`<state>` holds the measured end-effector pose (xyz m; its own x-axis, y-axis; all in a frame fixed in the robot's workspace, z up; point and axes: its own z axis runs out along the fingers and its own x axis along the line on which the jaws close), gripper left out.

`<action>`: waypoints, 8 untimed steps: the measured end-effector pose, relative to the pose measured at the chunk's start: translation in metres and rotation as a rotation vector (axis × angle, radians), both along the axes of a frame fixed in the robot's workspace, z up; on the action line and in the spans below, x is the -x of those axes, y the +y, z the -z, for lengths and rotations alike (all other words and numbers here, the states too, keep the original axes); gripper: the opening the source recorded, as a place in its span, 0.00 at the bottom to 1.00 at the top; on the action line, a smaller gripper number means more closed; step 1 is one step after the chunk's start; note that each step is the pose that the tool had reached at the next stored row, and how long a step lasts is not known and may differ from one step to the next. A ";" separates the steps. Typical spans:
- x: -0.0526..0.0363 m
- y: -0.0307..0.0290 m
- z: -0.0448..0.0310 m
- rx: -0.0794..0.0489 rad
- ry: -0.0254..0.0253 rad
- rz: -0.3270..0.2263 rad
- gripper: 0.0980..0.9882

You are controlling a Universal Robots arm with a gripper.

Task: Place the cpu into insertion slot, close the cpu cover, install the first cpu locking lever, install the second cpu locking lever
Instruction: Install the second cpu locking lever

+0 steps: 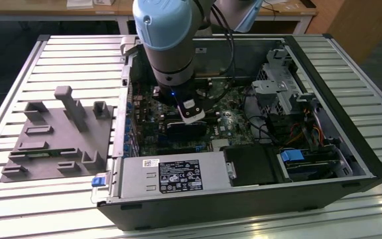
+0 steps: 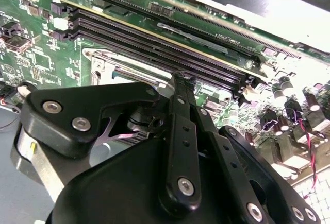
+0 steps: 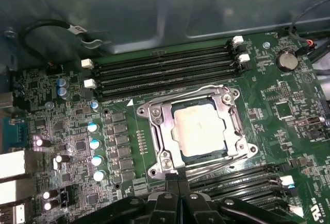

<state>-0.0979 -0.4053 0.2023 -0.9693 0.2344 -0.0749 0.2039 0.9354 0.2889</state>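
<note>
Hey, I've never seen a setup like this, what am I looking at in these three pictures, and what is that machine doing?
It is a robot arm reaching down into an open computer case that lies on a slatted metal table. The exterior view is from a camera standing apart. The two wrist views come from cameras riding on the arm, looking down past its black gripper at the green motherboard.

In the first wrist view, the cpu, a pale square chip, sits in the insertion slot. The cpu cover, a silvery frame, lies flat around it. The gripper's tip is at the socket's edge, beside thin wire levers. Long black memory slots run alongside. A grey fixture rests on the table beside the case.
</note>
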 end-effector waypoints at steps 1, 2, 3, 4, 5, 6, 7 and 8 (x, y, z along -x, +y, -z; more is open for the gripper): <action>0.0003 0.0000 0.0005 -0.001 -0.0006 0.000 0.00; 0.0006 0.0000 0.0010 -0.002 -0.0011 0.000 0.00; 0.0010 0.0000 0.0014 -0.003 -0.0014 0.000 0.00; 0.0014 -0.0001 0.0017 -0.005 -0.0016 0.000 0.00; 0.0019 -0.0001 0.0021 -0.007 -0.0019 0.000 0.00; 0.0023 0.0000 0.0027 -0.008 -0.0022 0.000 0.00; 0.0028 0.0000 0.0031 -0.010 -0.0025 0.000 0.00; 0.0032 0.0000 0.0036 -0.012 -0.0027 0.000 0.00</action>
